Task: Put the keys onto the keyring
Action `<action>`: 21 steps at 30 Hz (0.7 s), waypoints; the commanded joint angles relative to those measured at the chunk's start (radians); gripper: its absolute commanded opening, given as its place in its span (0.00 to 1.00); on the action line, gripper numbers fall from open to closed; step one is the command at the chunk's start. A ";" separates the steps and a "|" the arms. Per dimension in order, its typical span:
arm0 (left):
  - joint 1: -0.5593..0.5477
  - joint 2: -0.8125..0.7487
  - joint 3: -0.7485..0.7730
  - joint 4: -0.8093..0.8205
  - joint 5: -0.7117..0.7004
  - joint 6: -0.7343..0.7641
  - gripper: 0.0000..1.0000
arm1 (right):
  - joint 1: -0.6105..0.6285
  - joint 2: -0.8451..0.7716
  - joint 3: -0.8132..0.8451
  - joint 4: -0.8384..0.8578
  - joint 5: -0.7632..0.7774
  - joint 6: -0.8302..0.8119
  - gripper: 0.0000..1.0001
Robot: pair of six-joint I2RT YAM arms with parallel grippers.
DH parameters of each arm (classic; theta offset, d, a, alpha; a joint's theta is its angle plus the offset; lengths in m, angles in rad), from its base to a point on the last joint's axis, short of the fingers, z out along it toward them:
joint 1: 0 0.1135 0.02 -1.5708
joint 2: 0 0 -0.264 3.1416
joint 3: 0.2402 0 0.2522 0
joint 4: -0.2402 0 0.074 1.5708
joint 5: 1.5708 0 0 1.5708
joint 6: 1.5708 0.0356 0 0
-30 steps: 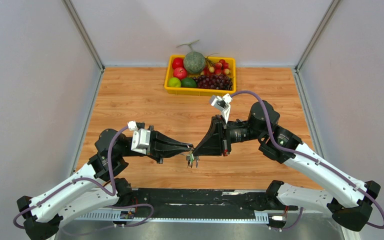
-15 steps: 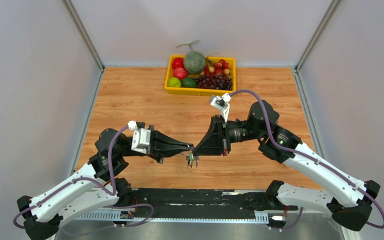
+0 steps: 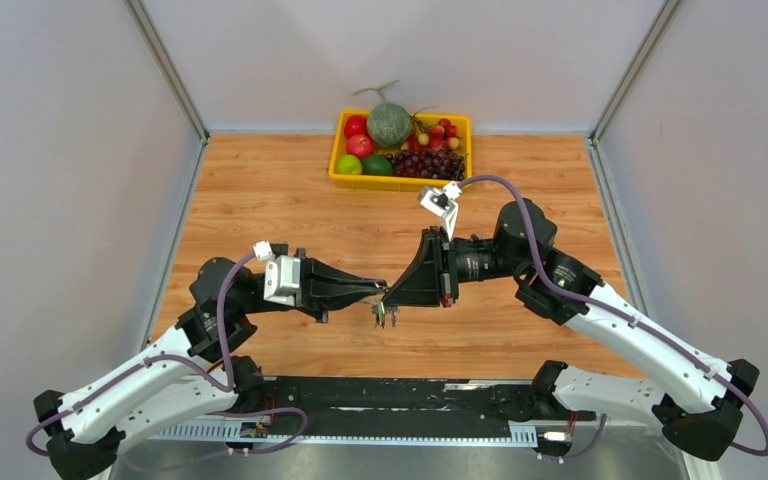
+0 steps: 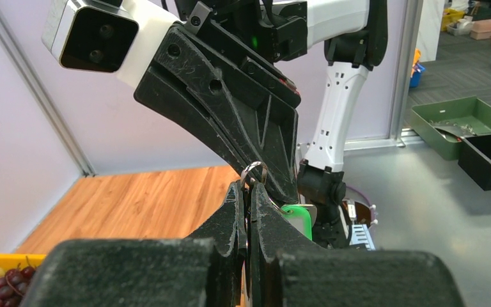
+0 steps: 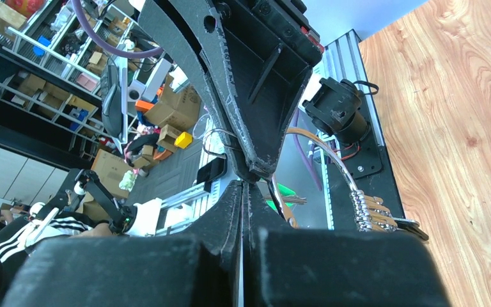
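My two grippers meet tip to tip above the middle of the table. My left gripper (image 3: 380,293) is shut on the keyring (image 4: 254,171), whose thin wire loop sticks out past its fingertips; the ring also shows in the right wrist view (image 5: 215,139). My right gripper (image 3: 391,295) is shut, its tips pressed against the left tips, with what looks like a thin metal key edge pinched between its jaws. A small bunch of keys (image 3: 382,316) hangs just below the meeting point. The green-headed key (image 4: 298,219) dangles behind the left fingertips and shows in the right wrist view (image 5: 286,190). I see no blue head.
A yellow tray (image 3: 338,149) of fruit stands at the back middle of the wooden table (image 3: 260,190). Grey walls close the left, right and back sides. The black rail (image 3: 390,395) with the arm bases runs along the near edge.
Both grippers have shifted slightly away from the near edge together, still tip to tip. The hanging keys moved with them. Neither grip has changed.
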 commanded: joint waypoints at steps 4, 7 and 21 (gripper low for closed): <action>-0.031 0.002 0.001 -0.025 0.015 0.039 0.00 | -0.009 -0.015 0.068 0.085 0.074 0.030 0.00; -0.032 0.003 -0.001 -0.024 -0.001 0.046 0.00 | -0.010 -0.021 0.069 0.085 0.067 0.033 0.00; -0.036 -0.043 -0.036 0.019 -0.113 0.061 0.00 | -0.017 -0.052 0.033 0.063 0.075 0.045 0.00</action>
